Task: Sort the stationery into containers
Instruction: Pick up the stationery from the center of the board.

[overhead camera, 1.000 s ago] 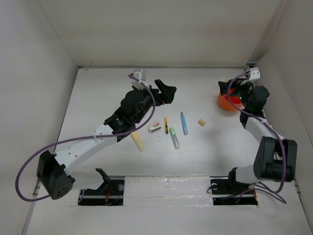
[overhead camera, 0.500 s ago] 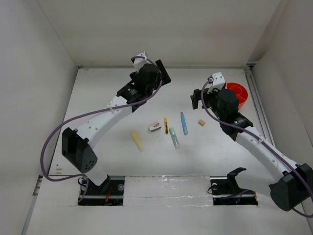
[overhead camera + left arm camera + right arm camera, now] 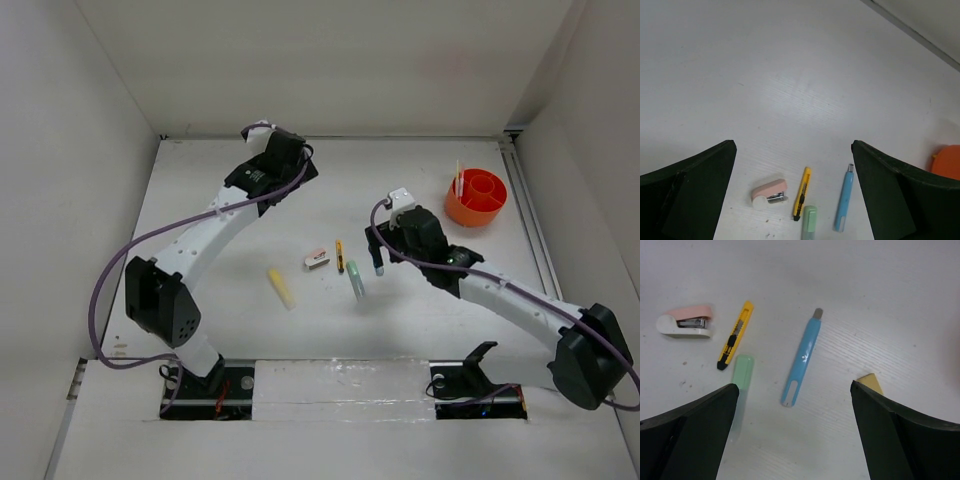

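place: lab test cell | evidence: white table (image 3: 400,170) boxed by plain white walls (image 3: 320,70), cabled robot arms (image 3: 215,215)

light: bright, even, diffuse | shadows: soft, faint | focus: sharp; wrist-view foreground edges blurred

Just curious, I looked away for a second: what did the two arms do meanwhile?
The right hand left the orange cup and swung in over the blue pen, open. The left hand came lower and a little to the left at the far side, open and empty. The stapler, cutter, green stick and yellow stick have not moved.
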Action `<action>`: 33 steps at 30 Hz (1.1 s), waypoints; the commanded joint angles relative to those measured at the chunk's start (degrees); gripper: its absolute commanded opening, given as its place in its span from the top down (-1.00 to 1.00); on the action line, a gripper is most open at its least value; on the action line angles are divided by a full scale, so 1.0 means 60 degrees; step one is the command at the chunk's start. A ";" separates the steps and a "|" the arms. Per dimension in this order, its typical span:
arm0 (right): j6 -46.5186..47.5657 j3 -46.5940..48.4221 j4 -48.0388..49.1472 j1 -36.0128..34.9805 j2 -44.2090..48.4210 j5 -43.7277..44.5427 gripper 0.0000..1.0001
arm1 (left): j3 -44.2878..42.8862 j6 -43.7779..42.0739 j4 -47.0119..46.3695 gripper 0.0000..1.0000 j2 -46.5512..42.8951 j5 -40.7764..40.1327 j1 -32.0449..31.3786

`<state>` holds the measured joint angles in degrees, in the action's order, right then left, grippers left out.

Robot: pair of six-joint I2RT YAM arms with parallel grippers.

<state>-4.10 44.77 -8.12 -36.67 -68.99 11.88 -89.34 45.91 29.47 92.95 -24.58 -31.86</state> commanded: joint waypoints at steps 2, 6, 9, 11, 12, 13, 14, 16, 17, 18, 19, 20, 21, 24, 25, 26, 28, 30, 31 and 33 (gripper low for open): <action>-0.0254 0.0155 0.0196 -0.0421 -0.0279 0.0248 -1.00 | 0.0475 0.0244 0.0551 -1.00 -0.1149 -0.0708 -0.0125; -0.0254 0.0155 0.0196 -0.0729 -0.0381 0.0159 -0.98 | 0.1337 0.0332 0.0757 -1.00 -0.1691 -0.1147 -0.0125; -0.0254 0.0155 0.0196 -0.1153 -0.0293 -0.0148 -0.98 | 0.1837 0.0332 0.0888 -1.00 -0.2116 -0.1250 -0.0125; -0.0341 0.0155 0.0066 -0.1344 -0.0380 -0.0266 -0.95 | 0.2320 0.0419 0.0975 -1.00 -0.2292 -0.1338 -0.0125; -0.0342 0.0155 0.0064 -0.1432 -0.0381 -0.0266 -0.95 | 0.2467 0.0420 0.0976 -1.00 -0.2423 -0.1425 -0.0125; -0.0473 0.0155 0.0064 -0.1578 -0.0497 -0.0266 -0.92 | 0.2686 0.0507 0.0976 -1.00 -0.2526 -0.1426 -0.0125; -0.0634 0.0155 0.0064 -0.1696 -0.0498 -0.0266 -0.88 | 0.2775 0.0507 0.0976 -1.00 -0.2527 -0.1426 -0.0125; -0.0723 0.0155 0.0180 -0.1813 -0.0746 -0.0368 -0.81 | 0.2892 0.0507 0.0889 -1.00 -0.2527 -0.1339 -0.0125; -0.0868 0.0068 0.0181 -0.1814 -0.1038 -0.0369 -0.81 | 0.2893 0.0507 0.0888 -1.00 -0.2527 -0.1338 -0.0125; -0.1116 0.0067 0.0181 -0.1959 -0.1229 -0.0282 -0.78 | 0.2893 0.0507 0.0888 -1.00 -0.2527 -0.1237 -0.0125; -0.1220 0.0067 0.0181 -0.1960 -0.1419 -0.0179 -0.75 | 0.2893 0.0507 0.0888 -1.00 -0.2527 -0.1236 -0.0125; -0.1323 0.0067 0.0181 -0.2062 -0.1595 -0.0178 -0.75 | 0.2806 0.0507 0.0888 -1.00 -0.2527 -0.1236 -0.0125; -0.1411 -0.0035 0.0283 -0.2063 -0.1887 -0.0178 -0.75 | 0.2805 0.0507 0.0888 -1.00 -0.2440 -0.1120 -0.0125; -0.1645 -0.0152 0.0400 -0.2151 -0.1978 -0.0090 -0.70 | 0.2805 0.0405 0.0714 -1.00 -0.2439 -0.1016 -0.0125; -0.1646 -0.0153 0.0401 -0.2151 -0.1978 -0.0090 -0.70 | 0.2805 0.0405 0.0713 -1.00 -0.2439 -0.0929 -0.0125; -0.1646 -0.0153 0.0401 -0.2151 -0.1978 0.0011 -0.70 | 0.2805 0.0405 0.0713 -1.00 -0.2439 -0.0928 -0.0125; -0.1646 -0.0241 0.0488 -0.2151 -0.1774 0.0012 -0.70 | 0.2805 0.0317 0.0625 -1.00 -0.2439 -0.0798 -0.0125; -0.1646 -0.0241 0.0489 -0.2151 -0.1773 0.0012 -0.70 | 0.2922 0.0317 0.0450 -1.00 -0.2439 -0.0695 -0.0125; -0.1646 -0.0125 0.0489 -0.2151 -0.1860 0.0012 -0.70 | 0.3009 0.0317 0.0449 -1.00 -0.2439 -0.0694 -0.0125; -0.1646 -0.0036 0.0489 -0.2151 -0.1962 -0.0076 -0.68 | 0.3010 0.0317 0.0449 -1.00 -0.2439 -0.0591 -0.0125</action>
<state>-13.08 43.11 -8.08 -49.17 -81.28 10.83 -71.96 47.46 32.99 79.53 -28.60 -32.60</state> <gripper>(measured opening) 0.845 0.997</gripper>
